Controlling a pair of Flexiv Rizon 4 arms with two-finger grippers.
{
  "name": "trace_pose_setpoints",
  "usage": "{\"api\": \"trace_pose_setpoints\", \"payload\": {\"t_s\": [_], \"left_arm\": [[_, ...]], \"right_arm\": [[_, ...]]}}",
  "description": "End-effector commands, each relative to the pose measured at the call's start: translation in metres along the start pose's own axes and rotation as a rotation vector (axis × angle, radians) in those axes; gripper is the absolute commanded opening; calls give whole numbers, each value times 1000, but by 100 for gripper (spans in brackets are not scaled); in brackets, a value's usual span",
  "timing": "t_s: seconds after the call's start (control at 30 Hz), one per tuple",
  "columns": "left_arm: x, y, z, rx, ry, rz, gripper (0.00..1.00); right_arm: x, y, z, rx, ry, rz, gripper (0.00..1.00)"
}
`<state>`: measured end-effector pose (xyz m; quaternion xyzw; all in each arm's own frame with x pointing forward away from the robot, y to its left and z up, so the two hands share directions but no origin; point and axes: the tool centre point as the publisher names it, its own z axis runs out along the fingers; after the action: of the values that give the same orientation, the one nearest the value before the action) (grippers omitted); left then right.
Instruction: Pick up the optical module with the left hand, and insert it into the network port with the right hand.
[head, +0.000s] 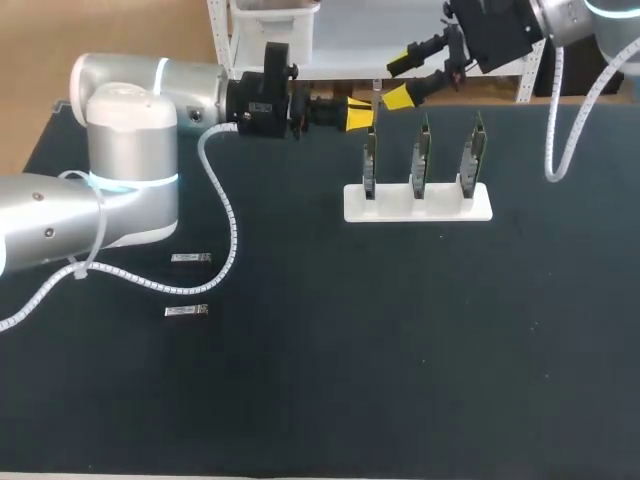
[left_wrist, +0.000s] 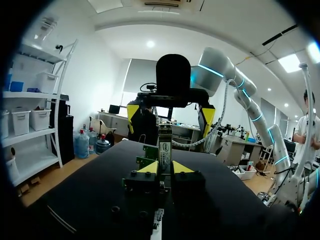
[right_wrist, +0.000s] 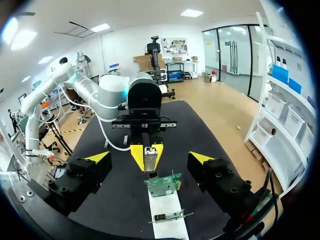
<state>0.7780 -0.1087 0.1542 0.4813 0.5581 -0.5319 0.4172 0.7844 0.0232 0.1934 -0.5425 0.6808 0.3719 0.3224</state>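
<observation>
Yellow tips of the left gripper (head: 359, 116) sit by the top of the leftmost green board (head: 369, 160). The right gripper (head: 405, 78) is near, spread wide (holding nothing). Left wrist: both fingers clamp the optical module (left_wrist: 164, 150). Right wrist: the module hangs just short of the network port (right_wrist: 152, 176).

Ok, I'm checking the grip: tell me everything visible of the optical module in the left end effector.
The optical module is a small silvery, metal-looking bar. It is clamped between the yellow fingertips of the left end effector, one end sticking out ahead of them, held off the table near the end board in the white holder. Only those fingertips touch it.
</observation>
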Motion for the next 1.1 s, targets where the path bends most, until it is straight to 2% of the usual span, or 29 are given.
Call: {"api": "trace_pose_setpoints", "payload": {"t_s": [0.03, 0.47, 0.97, 1.0, 1.07, 1.1], "left_arm": [[0, -2, 0, -6, -1, 2, 0], [0, -2, 0, -6, -1, 2, 0], [0, -2, 0, -6, -1, 2, 0], [0, -2, 0, -6, -1, 2, 0], [0, -2, 0, -6, -1, 2, 0], [0, -2, 0, -6, -1, 2, 0]], "right_arm": [[-2, -6, 7, -27, 0, 1, 100], [-4, -2, 18, -87, 9, -10, 100], [-3, -3, 21, -90, 16, -9, 100], [-3, -3, 21, -91, 16, -10, 56], [-3, -2, 21, -94, 20, -22, 0], [-3, -2, 21, -92, 21, -23, 0]]}}
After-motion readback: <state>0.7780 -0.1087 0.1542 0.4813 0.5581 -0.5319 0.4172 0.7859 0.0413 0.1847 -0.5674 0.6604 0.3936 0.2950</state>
